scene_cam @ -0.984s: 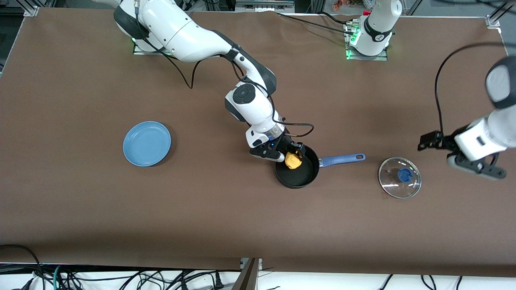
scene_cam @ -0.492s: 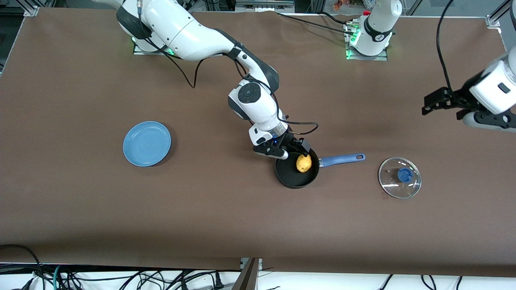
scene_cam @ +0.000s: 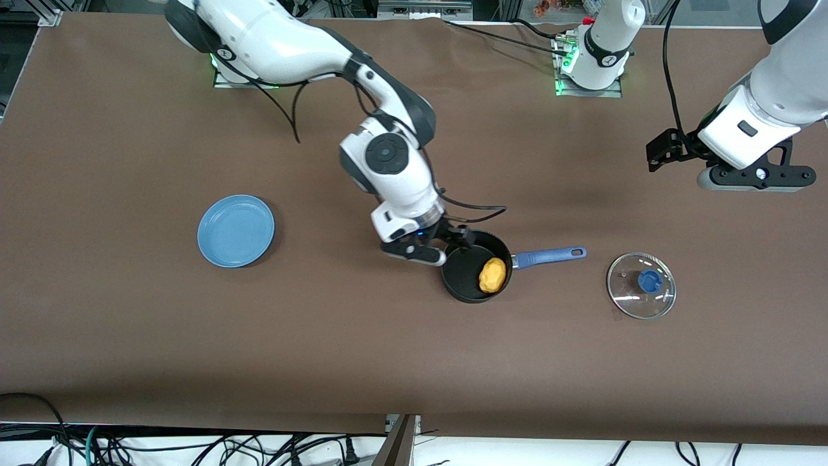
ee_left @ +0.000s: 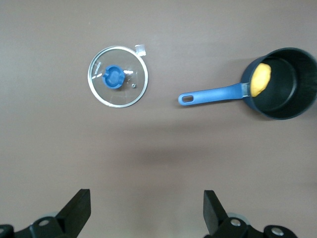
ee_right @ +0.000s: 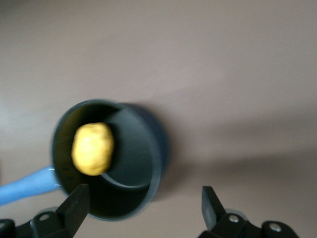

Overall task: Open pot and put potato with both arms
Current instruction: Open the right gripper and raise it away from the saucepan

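Hovering at the pot's [scene_cam: 477,274] rim on the side toward the right arm's end: right gripper [scene_cam: 432,250], fingers spread wide, nothing between them. Right wrist view confirms both fingertips [ee_right: 75,204] apart with pot and table showing between.

Sitting inside the pot, against the wall on the handle side: potato [scene_cam: 492,274], free of any grip. Lying flat on the tabletop, blue handle [scene_cam: 550,256] pointing toward the left arm's end. Pot roughly mid-table, well clear of all four edges.

Resting flat, knob up, just off the handle's tip toward the left arm's end: glass lid [scene_cam: 641,285]. Small gap between handle tip and lid rim, no contact. Open brown surface between lid and the tabletop's edge at that end.

Hanging high over the tabletop near the left arm's end: left gripper [scene_cam: 753,178], fingers wide apart, holding nothing, well apart from lid and pot.

Lying alone toward the right arm's end, well apart from the pot: light-blue plate [scene_cam: 235,230], nothing on it.

Running along the camera-side edge: wide bare strip of tabletop [scene_cam: 414,362], unobstructed end to end. Cables [scene_cam: 194,446] bunched below that edge, off the surface.
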Tool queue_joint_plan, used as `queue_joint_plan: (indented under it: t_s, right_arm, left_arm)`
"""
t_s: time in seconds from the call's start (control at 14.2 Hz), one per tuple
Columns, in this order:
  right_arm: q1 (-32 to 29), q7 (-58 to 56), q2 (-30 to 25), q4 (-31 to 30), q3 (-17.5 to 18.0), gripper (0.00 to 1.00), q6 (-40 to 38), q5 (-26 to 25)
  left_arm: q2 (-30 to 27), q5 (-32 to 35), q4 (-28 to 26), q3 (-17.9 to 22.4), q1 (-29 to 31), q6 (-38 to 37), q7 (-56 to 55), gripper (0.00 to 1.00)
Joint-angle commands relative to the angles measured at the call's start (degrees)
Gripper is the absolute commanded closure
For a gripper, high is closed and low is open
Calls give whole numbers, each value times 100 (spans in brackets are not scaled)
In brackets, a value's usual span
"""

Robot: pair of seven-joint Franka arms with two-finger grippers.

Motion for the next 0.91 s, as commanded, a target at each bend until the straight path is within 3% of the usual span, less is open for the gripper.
queue_joint_plan:
  t_s: [0.0,0.49,0.84]
  right_arm:
    - [-552,-1106,-732,-395,28,0,-1169,19]
    - [-2160,-3593,-2780,-2327,10,0,-2157,-77]
    - [-3005,-5079,-3669,-2505,2,0,-3036,-227]
  left_arm:
    - [-534,54,-842,413,-375,538,-17,0]
    - [-509,107,-642,334,-375,531,-9,0]
    - [-394,98,-212,405,-287,268,35,0]
